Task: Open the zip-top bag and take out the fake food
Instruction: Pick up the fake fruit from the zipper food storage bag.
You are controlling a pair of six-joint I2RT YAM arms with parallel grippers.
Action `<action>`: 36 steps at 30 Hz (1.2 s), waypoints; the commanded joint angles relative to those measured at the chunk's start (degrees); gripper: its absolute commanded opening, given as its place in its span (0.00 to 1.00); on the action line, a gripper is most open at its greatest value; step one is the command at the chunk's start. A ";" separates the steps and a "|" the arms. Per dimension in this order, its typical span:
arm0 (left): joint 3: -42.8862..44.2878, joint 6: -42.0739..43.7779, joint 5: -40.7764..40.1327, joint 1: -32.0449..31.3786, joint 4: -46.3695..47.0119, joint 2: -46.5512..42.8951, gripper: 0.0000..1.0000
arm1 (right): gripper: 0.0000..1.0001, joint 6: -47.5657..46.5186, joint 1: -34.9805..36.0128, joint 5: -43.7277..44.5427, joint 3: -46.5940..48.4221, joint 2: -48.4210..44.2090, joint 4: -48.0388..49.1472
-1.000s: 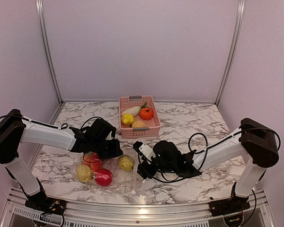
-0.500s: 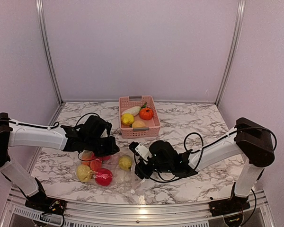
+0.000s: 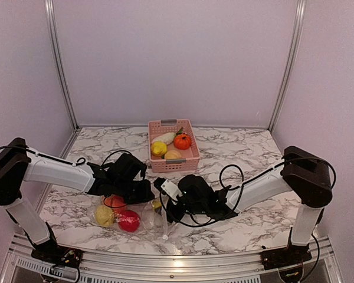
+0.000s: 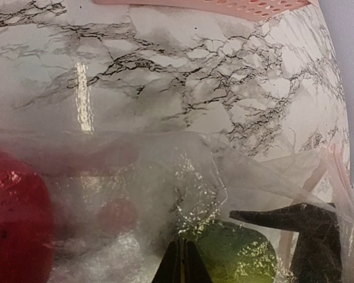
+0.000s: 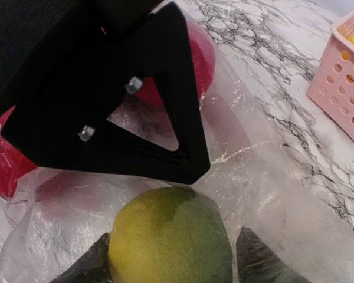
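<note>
Our left fingers (image 4: 174, 270) were clenched on a fold of the zip-top bag (image 4: 165, 177), its film bunched in front of their tips. Our right fingers (image 5: 256, 265) stood spread on either side of a yellow-green fruit (image 5: 168, 233), close against it; we could not tell whether they pressed it.

The bag lay crumpled on the marble surface (image 3: 242, 147) at the front left. Inside it we saw a yellow fruit (image 3: 104, 216), a red fruit (image 3: 128, 221) and an orange-red fruit (image 3: 114, 202). Behind it and apart from it, the pink basket (image 3: 174, 165) held more fake food: a white radish (image 3: 165, 137), an orange fruit (image 3: 182, 141), a yellow piece (image 3: 159, 148) and a paler piece (image 3: 173, 155).

Only the top view showed all that the basket held; the left wrist view caught just its edge, the right one also a bit of yellow inside. Only the right wrist view showed the yellow-green fruit whole between the fingers, since from above the arm hid most of it.

A second earlier that fruit had lain in plain sight with the right fingers off to its right. The right arm had since moved left over it.
</note>
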 commanded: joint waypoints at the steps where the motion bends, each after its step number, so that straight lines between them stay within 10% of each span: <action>1: -1.06 -0.45 0.33 -0.35 2.35 0.65 0.04 | 0.65 -0.17 0.64 -0.70 1.98 1.58 -0.79; 15: -3.46 -1.15 -1.92 0.03 2.27 -0.05 0.04 | 0.35 1.48 0.77 -0.38 -1.75 -5.76 -4.01; 36: -2.79 0.29 -1.59 0.37 2.78 -2.11 0.04 | 0.32 7.34 0.77 5.82 -7.31 -23.95 -17.76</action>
